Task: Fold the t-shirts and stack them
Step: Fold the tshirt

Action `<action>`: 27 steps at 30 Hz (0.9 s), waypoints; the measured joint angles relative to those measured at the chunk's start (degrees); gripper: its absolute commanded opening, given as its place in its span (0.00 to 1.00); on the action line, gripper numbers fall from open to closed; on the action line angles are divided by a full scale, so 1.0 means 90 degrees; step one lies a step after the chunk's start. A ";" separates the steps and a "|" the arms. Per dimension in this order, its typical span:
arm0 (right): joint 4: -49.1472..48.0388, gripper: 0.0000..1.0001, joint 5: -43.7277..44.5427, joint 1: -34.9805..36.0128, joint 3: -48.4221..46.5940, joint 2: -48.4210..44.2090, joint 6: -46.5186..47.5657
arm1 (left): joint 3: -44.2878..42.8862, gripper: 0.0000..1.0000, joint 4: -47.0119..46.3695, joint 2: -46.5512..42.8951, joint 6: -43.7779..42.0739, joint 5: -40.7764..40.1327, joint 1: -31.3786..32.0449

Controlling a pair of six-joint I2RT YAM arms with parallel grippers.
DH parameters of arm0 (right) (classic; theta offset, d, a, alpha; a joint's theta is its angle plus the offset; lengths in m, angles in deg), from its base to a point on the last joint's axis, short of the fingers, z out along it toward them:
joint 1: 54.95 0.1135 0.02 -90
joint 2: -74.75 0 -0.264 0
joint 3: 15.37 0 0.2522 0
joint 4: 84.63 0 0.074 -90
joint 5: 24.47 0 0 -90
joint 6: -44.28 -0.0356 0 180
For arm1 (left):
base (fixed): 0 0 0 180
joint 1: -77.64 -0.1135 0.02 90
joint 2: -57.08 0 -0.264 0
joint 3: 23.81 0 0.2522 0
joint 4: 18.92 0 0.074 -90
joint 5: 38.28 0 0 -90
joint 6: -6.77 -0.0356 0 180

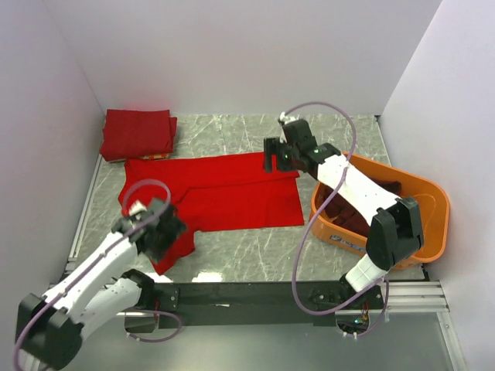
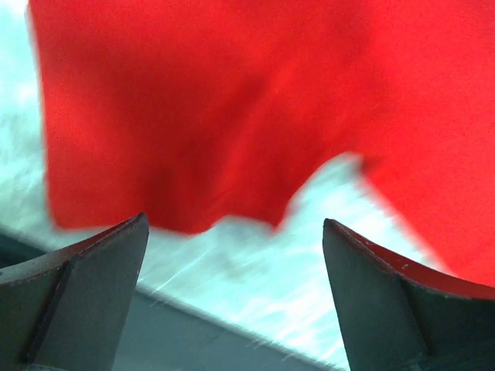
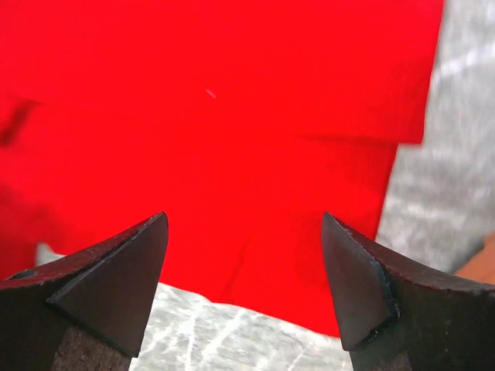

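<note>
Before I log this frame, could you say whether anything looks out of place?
Nothing spilled or damaged. The spread red t-shirt lies unevenly: its near-left sleeve is rumpled beside the left gripper. The folded stack has slightly offset layers.

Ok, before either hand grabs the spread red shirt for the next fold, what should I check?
1. Left hand open and empty: ok.
2. Right hand open and empty: ok.
3. Right hand over the far-right corner of the red shirt: ok.
4. Left hand over its near-left edge: ok.
5. Near-left sleeve lying flat: no, it is rumpled.
6. Folded stack clear of the spread shirt: cannot tell, edges look close.
</note>
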 measured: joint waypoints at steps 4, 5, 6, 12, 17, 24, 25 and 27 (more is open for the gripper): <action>-0.0032 0.86 0.0153 -0.0007 0.0619 -0.0032 -0.0126 | 0.0809 0.98 0.0430 -0.0631 0.0998 0.0430 0.1022; -0.0024 0.86 0.0185 -0.0005 0.0724 -0.0036 -0.0138 | 0.0869 0.99 0.0510 -0.0692 0.1277 0.0437 0.1251; -0.0015 0.86 0.0202 -0.0005 0.0777 -0.0036 -0.0158 | 0.0882 0.99 0.0583 -0.0690 0.1503 0.0457 0.1413; -0.0056 0.86 0.0311 0.0002 0.0845 -0.0092 -0.0223 | 0.0724 0.93 0.0804 0.0165 0.2351 0.0221 0.1683; -0.0129 0.86 0.0325 0.0005 0.0979 -0.0284 -0.0231 | 0.0328 0.83 0.0998 0.1037 0.2888 -0.0279 0.1690; -0.0158 0.86 0.0359 0.0058 0.1501 -0.0648 -0.0245 | 0.0357 0.64 0.0831 0.1409 0.3291 -0.0602 0.1685; -0.0160 0.86 0.0364 0.0092 0.1574 -0.0707 -0.0238 | 0.0384 0.63 0.0797 0.1421 0.3325 -0.0629 0.1668; -0.0143 0.86 0.0413 0.0243 0.1756 -0.0852 -0.0206 | 0.0449 0.63 0.0733 0.1469 0.3339 -0.0685 0.1596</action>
